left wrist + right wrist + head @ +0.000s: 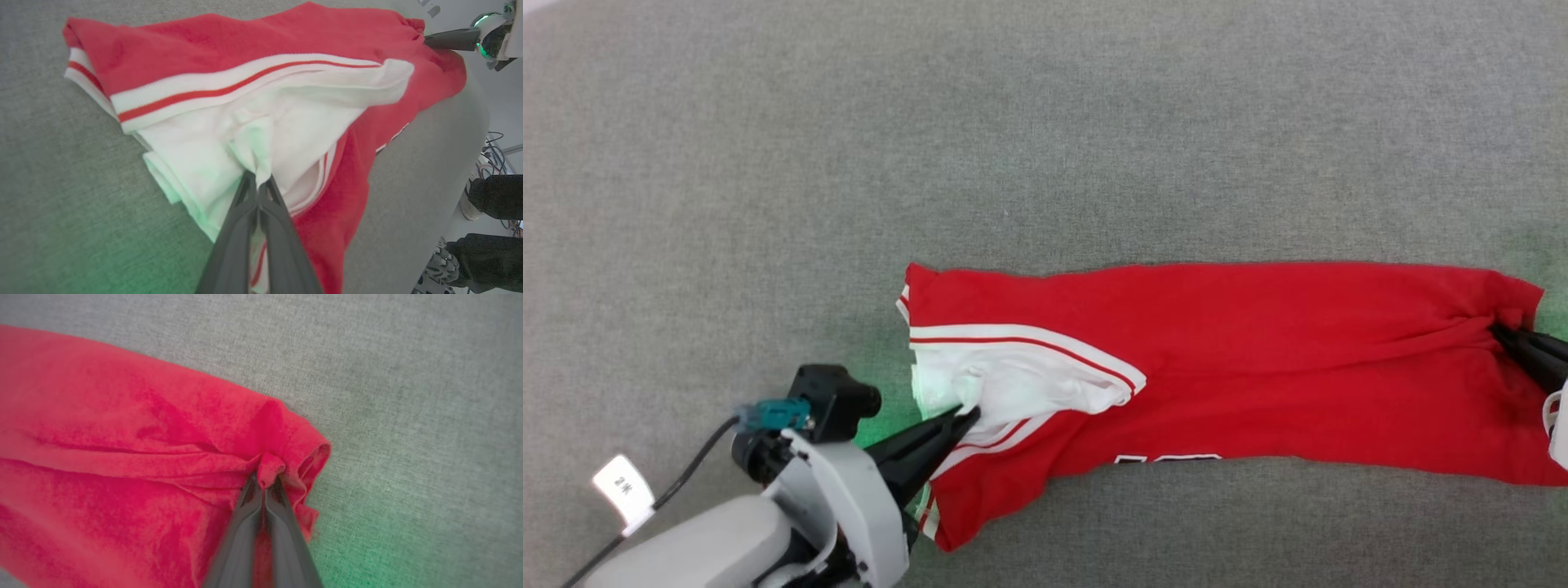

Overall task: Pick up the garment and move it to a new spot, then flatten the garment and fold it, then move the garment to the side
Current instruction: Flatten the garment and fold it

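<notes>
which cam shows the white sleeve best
The left wrist view: the white sleeve sits large and central, with the left gripper shut on its fabric. The head view shows it smaller; the right wrist view has the red end of the garment instead.

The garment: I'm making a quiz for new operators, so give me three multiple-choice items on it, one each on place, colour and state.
1. Where does the left gripper grip the garment?
A. on the white sleeve
B. on the black print
C. on a red corner

2. What colour is the cloth in the right gripper?
A. white
B. black
C. red

3. How do the two grippers stand?
A. both open
B. both shut on the garment
C. one open, one shut

Answers: 1 A, it pinches bunched white cloth; 2 C, a red fold sits at its tip; 3 B, each one closes on cloth.
</notes>
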